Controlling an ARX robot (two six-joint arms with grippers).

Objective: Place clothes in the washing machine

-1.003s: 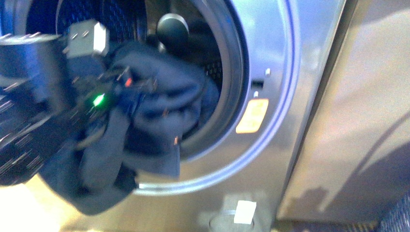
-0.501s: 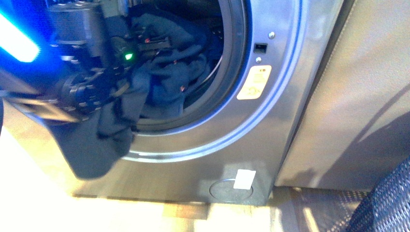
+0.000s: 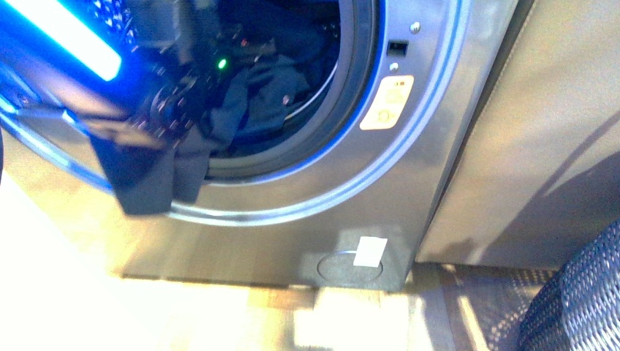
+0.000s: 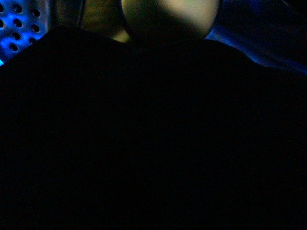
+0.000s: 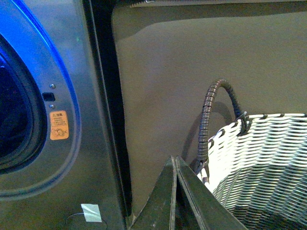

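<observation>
Pale wooden flooring (image 3: 219,314), brightly lit, runs under a silver-grey front-loading washing machine (image 3: 409,183) with its round porthole open and a blue glow along the rim. A plain beige-grey panel (image 3: 556,146) stands just beside the machine on its right, and a yellow warning sticker (image 3: 387,103) sits on the machine's face beside the dark rubber gasket (image 3: 343,110).

The navy blue knit garment (image 3: 263,95) lies mostly inside the drum, bunched over the lower lip of the opening, while one dark flap hangs outside over the front ring on the left side. The left arm (image 3: 146,80), black with a small green light, reaches into the porthole amid the cloth; its claw is buried in the fabric, so I cannot tell how its jaws stand. The left wrist view is nearly dark.

In the right wrist view the right claw (image 5: 175,191) hangs away from the machine with its two dark fingers pressed together, holding nothing. Next to it stands a white woven wicker basket (image 5: 268,163) with a dark wrapped handle, close to the beige panel.
</observation>
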